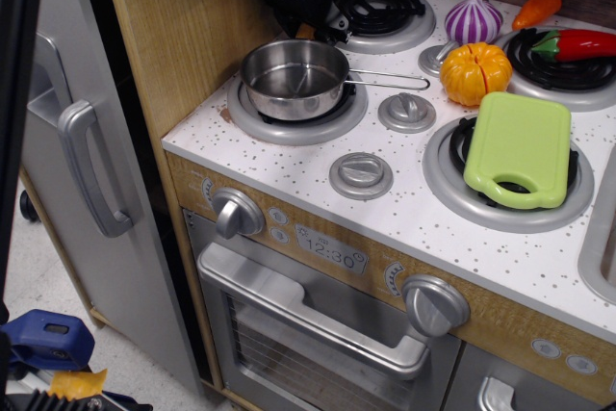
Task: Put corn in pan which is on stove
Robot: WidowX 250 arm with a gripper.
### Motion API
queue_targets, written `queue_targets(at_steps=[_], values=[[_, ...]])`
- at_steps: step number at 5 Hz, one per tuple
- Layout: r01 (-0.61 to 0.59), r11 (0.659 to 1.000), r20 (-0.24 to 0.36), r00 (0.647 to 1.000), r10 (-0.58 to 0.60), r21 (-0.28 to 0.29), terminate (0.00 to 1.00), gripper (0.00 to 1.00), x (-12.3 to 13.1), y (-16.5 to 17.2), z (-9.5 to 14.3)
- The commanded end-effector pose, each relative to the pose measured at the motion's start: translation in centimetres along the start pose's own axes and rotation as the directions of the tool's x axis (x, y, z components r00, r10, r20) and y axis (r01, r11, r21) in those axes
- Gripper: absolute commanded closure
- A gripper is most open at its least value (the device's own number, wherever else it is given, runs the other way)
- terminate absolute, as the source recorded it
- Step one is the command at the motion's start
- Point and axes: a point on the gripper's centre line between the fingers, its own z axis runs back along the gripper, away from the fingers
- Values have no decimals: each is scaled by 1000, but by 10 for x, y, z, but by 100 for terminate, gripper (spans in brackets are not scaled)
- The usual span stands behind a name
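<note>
The pan [252,84] is a small shiny steel saucepan on the front-left burner of the stove [289,156]. It is empty, and its wire handle points right. My black gripper [308,22] hangs at the back edge of the stove, just behind and above the pan's far rim. A small yellow-orange piece, the corn [306,33], shows at its fingertips, mostly hidden by the fingers. The gripper looks shut on it.
An orange pumpkin toy [475,72], a purple onion [473,19], a carrot [536,10] and a red pepper [577,44] lie at the back right. A green cutting board [520,146] covers the front-right burner. A tall wooden panel [183,36] stands left of the pan.
</note>
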Motion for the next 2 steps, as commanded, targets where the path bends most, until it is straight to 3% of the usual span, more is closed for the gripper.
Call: queue_targets(at_steps=[1,2], values=[[24,994,88,996,-33,109,0,100,60,9,77],[12,989,65,998,-22,146,0,100,62,0,96]])
